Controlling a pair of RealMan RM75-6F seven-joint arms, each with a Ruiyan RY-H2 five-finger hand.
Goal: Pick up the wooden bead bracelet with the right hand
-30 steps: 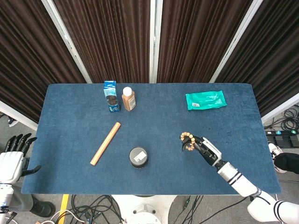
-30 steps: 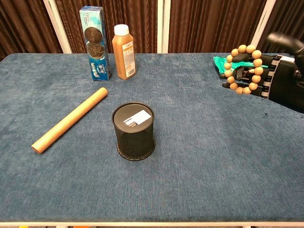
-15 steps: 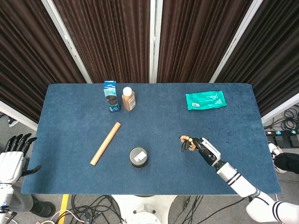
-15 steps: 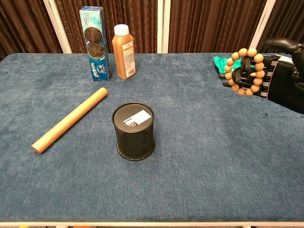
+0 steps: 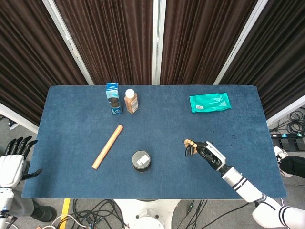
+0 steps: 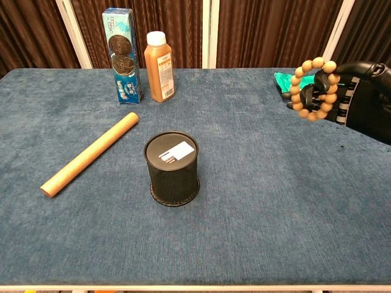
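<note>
Nearest us, off the front left corner of the counter [image 5: 71,183], our left hand [image 5: 12,164] hung with its fingers [image 5: 18,144] spread and nothing in them, just as it had a second before; it played no part.

Further in, the black mesh cup [image 6: 173,168] and the wooden rod [image 6: 88,154] lay where they had been, well apart from the work on the right.

There our right hand [image 6: 360,101] had the wooden bead bracelet [image 6: 313,89] looped over its dark fingers [image 6: 308,97], which were curled through the ring and clasping it. Over the last second we had held it in the air: in the chest view the ring of beads stayed at about the same height, and from above it shrank to a small cluster at the fingertips as the hand tilted and drew back a little toward us. The bracelet was clear of the counter, hanging in the air in front of the green wipes packet [image 5: 210,102], not touching it.

We judged the pick essentially accomplished. What remained was only to keep the clasp firm, since the beads sat far out on the fingers and could slide off if they loosened.

At the back, the blue biscuit box [image 6: 122,55] and the brown bottle [image 6: 159,67] stood upright side by side, undisturbed.
</note>
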